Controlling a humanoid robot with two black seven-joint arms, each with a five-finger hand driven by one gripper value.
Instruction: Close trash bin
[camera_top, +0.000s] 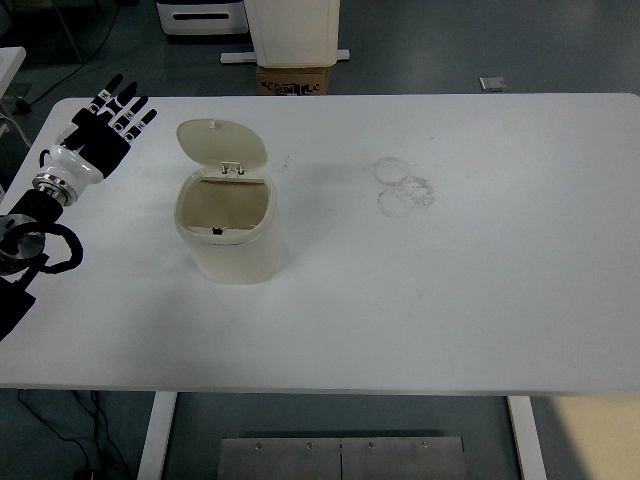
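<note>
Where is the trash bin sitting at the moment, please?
In the head view, the trash bin stands left of centre on the table, lid up, right of the left hand.

We see a white table (480, 300) filling most of the view, its surface marked right of center by faint ring-shaped smudges (403, 186). Beyond its far edge, on the grey floor (520, 45), a cardboard box (295, 80) sits just under a tall white unit (293, 30), with a white and dark machine (200, 17) to the left of it. A small grey object (491, 84) lies on the floor farther right. Black cables (75, 60) trail across the floor at far left. Below the near edge we see white table legs (157, 433) and a metal plate (340, 458).
</note>
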